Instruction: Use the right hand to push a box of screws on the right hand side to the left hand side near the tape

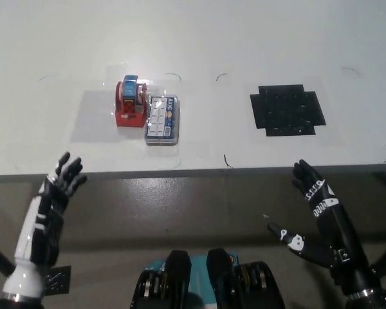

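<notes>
The clear box of screws (163,120) with a blue label lies on the white table (199,38), touching the right side of the red tape dispenser (131,103). My black right hand (314,193) hangs open below the table's front edge at the lower right, well away from the box. At the lower left my white left hand (56,193) is moving, open, its fingers reaching over the table edge.
A black cross-shaped mat (287,109) lies on the table's right part. Thin pen marks outline areas around the mat and around the tape. The table's front edge (199,171) runs across the middle of the view.
</notes>
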Tool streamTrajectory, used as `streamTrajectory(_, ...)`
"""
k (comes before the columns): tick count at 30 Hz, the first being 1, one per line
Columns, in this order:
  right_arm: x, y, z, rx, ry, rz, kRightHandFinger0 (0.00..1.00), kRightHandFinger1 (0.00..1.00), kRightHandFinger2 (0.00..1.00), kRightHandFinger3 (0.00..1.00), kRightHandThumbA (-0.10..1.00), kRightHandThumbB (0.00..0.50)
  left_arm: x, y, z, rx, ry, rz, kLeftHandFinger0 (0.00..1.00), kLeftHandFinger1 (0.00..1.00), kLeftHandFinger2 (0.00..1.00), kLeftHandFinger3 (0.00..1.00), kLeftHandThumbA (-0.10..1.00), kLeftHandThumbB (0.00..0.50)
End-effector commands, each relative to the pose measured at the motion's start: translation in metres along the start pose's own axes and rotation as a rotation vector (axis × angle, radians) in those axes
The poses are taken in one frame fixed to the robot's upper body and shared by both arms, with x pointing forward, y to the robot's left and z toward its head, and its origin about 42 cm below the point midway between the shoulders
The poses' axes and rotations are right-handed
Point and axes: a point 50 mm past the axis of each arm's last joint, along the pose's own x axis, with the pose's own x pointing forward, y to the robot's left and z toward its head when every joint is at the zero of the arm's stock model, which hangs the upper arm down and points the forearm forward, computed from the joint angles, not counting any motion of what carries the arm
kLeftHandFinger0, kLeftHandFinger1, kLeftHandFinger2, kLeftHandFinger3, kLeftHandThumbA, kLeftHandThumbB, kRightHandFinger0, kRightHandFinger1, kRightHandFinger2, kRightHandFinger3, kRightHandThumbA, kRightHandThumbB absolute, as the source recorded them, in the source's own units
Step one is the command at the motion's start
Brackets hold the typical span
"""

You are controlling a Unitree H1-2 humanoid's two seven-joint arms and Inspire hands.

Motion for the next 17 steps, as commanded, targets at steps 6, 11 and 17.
streamTrajectory(6, -0.032, 0.007, -0.008, 0.038, 0.043, 0.03, 0.92, 0.98, 1.0, 1.0, 0.86, 0.132, -0.047, -0.006, -0.01, -0.001, 0.047, -0.017, 1.0, 1.0, 1.0, 1.0, 0.94, 0.131)
streamTrajectory(11, -0.041, 0.008, -0.009, 0.039, 0.062, 0.033, 0.91, 0.97, 1.0, 1.0, 0.84, 0.124, -0.055, -0.008, -0.013, 0.0, 0.062, -0.021, 1.0, 1.0, 1.0, 1.0, 0.95, 0.131)
streamTrajectory(17, -0.035, 0.007, -0.009, 0.039, 0.056, 0.03, 0.9, 0.95, 1.0, 1.0, 0.81, 0.137, -0.05, -0.006, -0.012, -0.005, 0.058, -0.018, 1.0, 1.0, 1.0, 1.0, 0.94, 0.123)
